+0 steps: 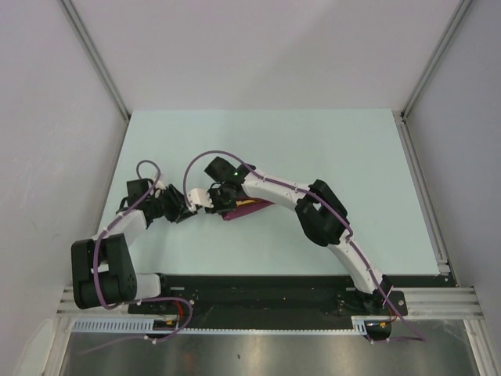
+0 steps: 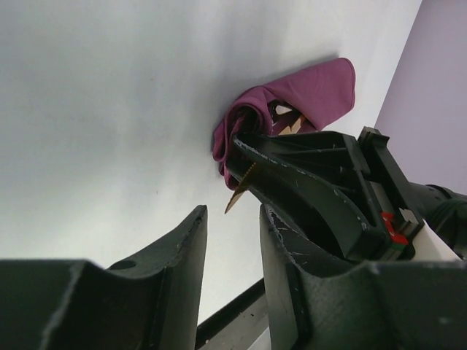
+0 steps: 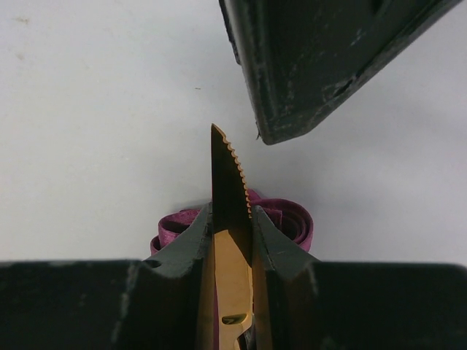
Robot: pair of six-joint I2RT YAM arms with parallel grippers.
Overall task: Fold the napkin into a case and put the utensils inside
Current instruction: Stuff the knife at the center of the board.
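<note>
Right wrist view showed me the pale table [image 3: 87, 109]. The folded plum-magenta cloth case [image 3: 288, 219] lay on it beneath my right gripper [image 3: 232, 213], which pinched a golden-yellow serrated knife [image 3: 226, 168]. Its long axis ran straight ahead, tip toward the left gripper [image 2: 233, 219], which stood slightly parted, holding nothing.

Right end effector [image 3: 232, 220] pinches golden knife [image 3: 225, 175] between both fingers, serrated tip sticking out past them over pale tabletop [image 3: 87, 109]. Folded plum case [image 3: 290, 220] sits just behind the fingertips. Left end effector [image 3: 306, 73] — one dark finger only — is top right, near the blade tip, not touching.
</note>
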